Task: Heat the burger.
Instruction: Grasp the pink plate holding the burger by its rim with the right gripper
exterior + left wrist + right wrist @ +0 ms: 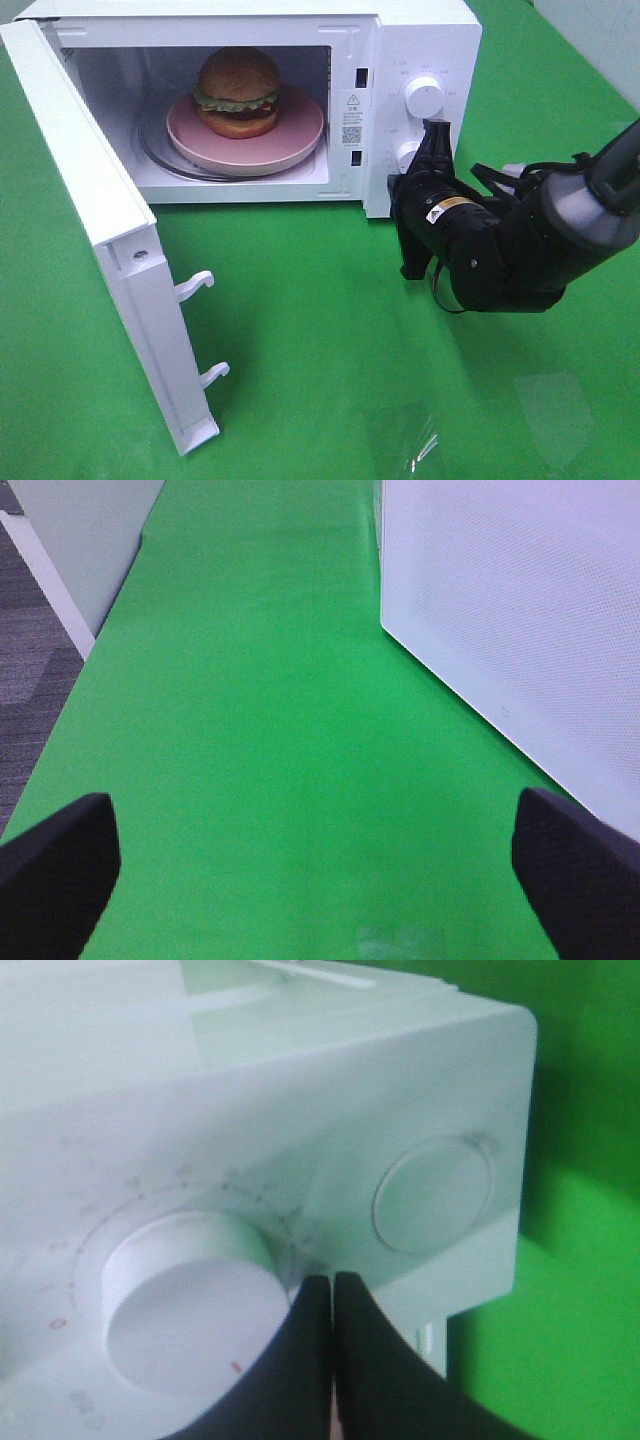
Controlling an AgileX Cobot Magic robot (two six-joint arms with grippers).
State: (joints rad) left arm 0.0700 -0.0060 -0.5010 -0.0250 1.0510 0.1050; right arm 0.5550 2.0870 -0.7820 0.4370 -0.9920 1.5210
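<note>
While the golden-brown burger (238, 90) sits in the white microwave (420, 30), the right gripper (332, 1282) is pinched tight beside a round white dial (185, 1305). Meanwhile the left gripper (320, 870) gapes wide.

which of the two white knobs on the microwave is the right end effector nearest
The round white knob ringed by printed scale marks: the shut right end effector sits beside its rim; the plain knob stands clear.

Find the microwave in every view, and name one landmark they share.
Exterior high: microwave fills the upper left and middle, door open, burger inside.
Left wrist: only a white dotted panel, apparently its door, beyond the open left pincer.
Right wrist: its knob panel fills most of the picture, behind the shut right pincer.
Shared landmark: the green table cover.
</note>
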